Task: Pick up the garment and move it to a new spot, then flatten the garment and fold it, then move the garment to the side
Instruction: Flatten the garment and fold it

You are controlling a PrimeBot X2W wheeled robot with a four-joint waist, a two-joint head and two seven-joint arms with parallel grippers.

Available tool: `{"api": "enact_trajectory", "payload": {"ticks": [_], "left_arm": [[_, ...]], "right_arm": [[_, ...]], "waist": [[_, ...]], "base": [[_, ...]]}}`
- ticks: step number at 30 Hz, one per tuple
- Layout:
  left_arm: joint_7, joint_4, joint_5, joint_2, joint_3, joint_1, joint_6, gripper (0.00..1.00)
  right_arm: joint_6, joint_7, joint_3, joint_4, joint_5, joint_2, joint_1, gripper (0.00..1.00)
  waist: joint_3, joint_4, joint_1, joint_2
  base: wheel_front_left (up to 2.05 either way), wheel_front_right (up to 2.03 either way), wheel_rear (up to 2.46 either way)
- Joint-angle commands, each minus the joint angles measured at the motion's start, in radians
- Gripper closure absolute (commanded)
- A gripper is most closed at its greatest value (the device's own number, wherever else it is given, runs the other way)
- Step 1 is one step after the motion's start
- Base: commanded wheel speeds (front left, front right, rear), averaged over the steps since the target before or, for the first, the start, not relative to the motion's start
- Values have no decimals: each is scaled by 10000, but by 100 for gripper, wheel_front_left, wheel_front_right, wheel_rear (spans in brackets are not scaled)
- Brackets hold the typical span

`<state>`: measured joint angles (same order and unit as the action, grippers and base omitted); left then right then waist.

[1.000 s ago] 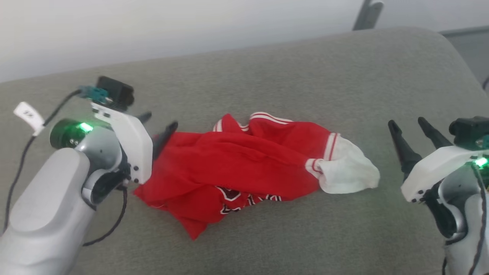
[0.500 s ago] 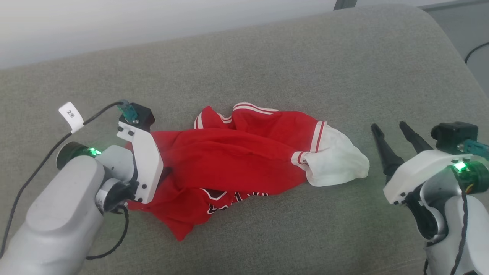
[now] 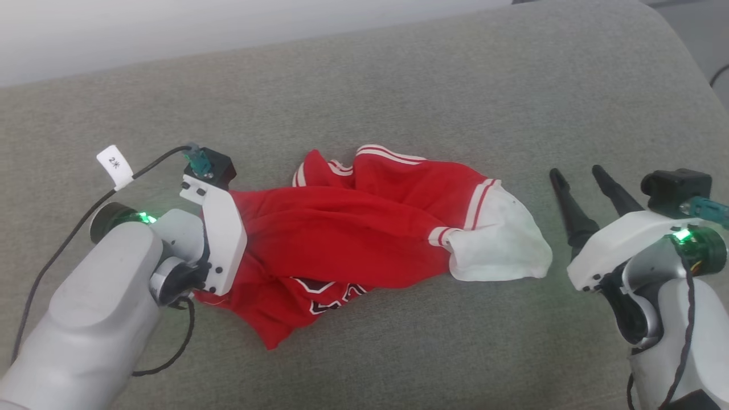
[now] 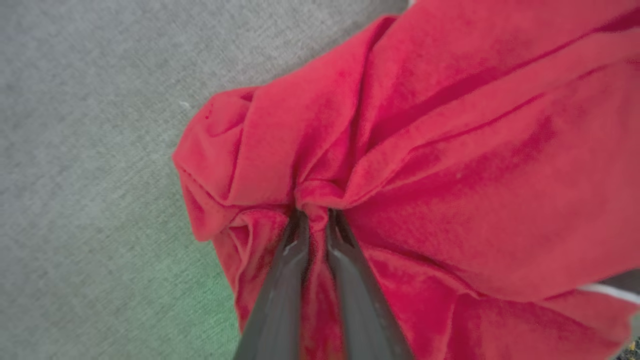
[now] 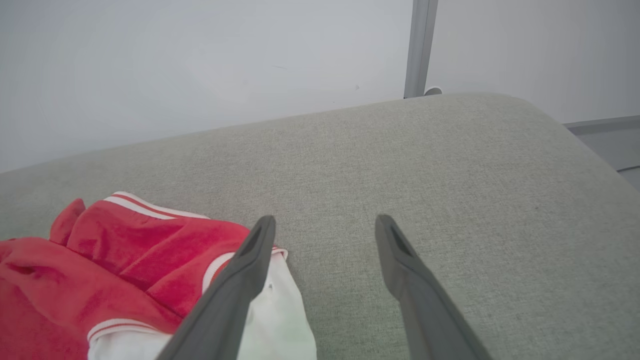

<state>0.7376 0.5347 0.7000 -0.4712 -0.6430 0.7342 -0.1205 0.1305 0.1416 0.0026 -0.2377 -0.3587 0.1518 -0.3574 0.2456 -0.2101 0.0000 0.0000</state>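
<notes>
The garment [image 3: 342, 228], a red jersey with white sleeves and striped trim, lies crumpled in the middle of a grey cushion [image 3: 398, 85]. In the left wrist view my left gripper [image 4: 316, 216] is shut on a bunched fold of the garment [image 4: 450, 150] at its left end. In the head view the white wrist mount hides those fingers. My right gripper [image 3: 576, 172] stands open just right of the white sleeve [image 3: 501, 239], not touching it. In the right wrist view the right gripper [image 5: 325, 222] holds nothing, with the garment [image 5: 125, 240] at lower left.
The cushion's rounded far edge meets a pale wall [image 5: 200, 60], with a grey post [image 5: 420, 45] behind it. The cushion curves down at the right, where floor [image 5: 610, 140] shows. Bare cushion lies in front of and behind the garment.
My left gripper has dropped onto the garment's left end and shut on a fold of it. The right gripper has stayed open. The head camera has shifted a little.
</notes>
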Motion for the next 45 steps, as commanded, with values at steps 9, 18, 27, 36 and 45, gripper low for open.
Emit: {"api": "enact_trajectory", "payload": {"ticks": [9, 18, 27, 36, 45], "left_arm": [[937, -1514, 1317, 130, 117, -836, 159, 100], [1483, -4234, 1758, 196, -244, -2721, 1101, 100], [912, -4291, 1374, 318, -661, -3631, 1277, 60], [783, -4365, 1647, 322, -148, -2971, 1404, 0], [1499, -5318, 2055, -151, 783, -1836, 2032, 0]], "right_arm": [[3, 14, -391, 24, 227, 89, 255, 0], [4, 173, -548, 292, 350, 39, 496, 0], [4, 265, -368, 381, 369, -42, 403, 0], [3, 310, -440, 400, 409, 14, 488, 0], [3, 110, -380, 494, 390, -83, 361, 0]], "waist": [[-446, 500, 0, 0], [-525, 745, 0, 0], [-353, 722, 0, 0], [-459, 791, 0, 0], [-558, 731, 0, 0]], "base": [[0, 0, 0], [0, 0, 0], [0, 0, 0], [0, 0, 0], [0, 0, 0]]}}
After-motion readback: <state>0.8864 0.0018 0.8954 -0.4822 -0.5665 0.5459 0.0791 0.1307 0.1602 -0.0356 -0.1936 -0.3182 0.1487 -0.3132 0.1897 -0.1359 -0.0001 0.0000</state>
